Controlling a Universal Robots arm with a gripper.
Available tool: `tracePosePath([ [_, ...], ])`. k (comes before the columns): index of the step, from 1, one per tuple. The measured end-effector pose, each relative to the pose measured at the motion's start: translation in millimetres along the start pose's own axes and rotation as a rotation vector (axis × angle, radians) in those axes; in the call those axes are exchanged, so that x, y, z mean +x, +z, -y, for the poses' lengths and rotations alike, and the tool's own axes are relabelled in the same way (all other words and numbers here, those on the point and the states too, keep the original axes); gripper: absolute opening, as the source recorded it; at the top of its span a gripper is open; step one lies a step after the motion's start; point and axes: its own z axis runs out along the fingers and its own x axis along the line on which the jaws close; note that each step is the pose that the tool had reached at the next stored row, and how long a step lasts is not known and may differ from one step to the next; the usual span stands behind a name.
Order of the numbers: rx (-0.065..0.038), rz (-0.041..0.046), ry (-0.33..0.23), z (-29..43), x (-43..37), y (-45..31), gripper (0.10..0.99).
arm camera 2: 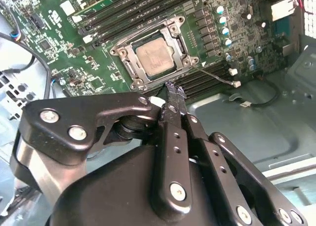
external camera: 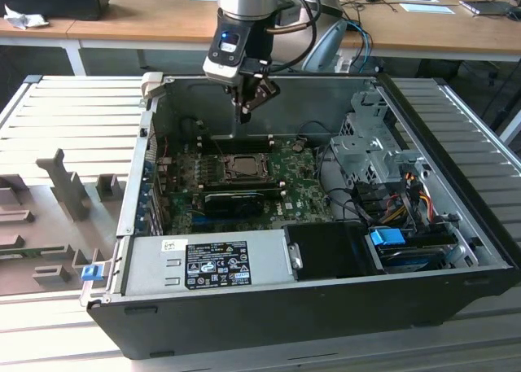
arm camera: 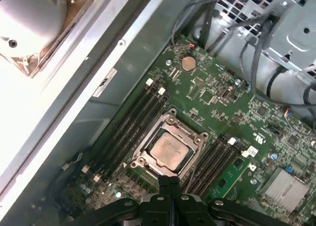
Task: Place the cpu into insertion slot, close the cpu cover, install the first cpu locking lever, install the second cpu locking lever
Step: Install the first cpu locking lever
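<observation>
The cpu point(arm camera 2: 154, 58) lies flat in the insertion slot point(arm camera 2: 181, 46) on the green motherboard, silver-grey top facing up. The cpu cover point(arm camera 2: 148, 34), a silver frame, lies down around it. In the exterior view the cpu point(external camera: 242, 168) sits mid-board inside the open computer case. My gripper point(external camera: 244, 115) hangs above the board near the case's back wall, higher than the socket. Its fingers are shut with nothing between them. In both wrist views the closed tips point(arm camera 2: 173, 87) point at the socket's edge, close to the cpu point(arm camera: 168, 152) and the cover point(arm camera: 190, 137). I cannot tell how the locking levers stand.
Black memory slots point(arm camera: 136, 122) flank the socket. A long black card point(external camera: 236, 199) lies just in front of it. A grey power supply point(external camera: 203, 262) fills the case front, with a drive cage point(external camera: 366, 144) and cables point(external camera: 407, 193) on the exterior view's right. Case walls point(external camera: 138, 177) surround the board.
</observation>
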Motion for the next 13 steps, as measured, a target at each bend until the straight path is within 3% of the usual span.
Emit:
tracePosePath([
  [13,0.006,-0.0061,-0.182,0.0,0.0,0.0,0.106],
])
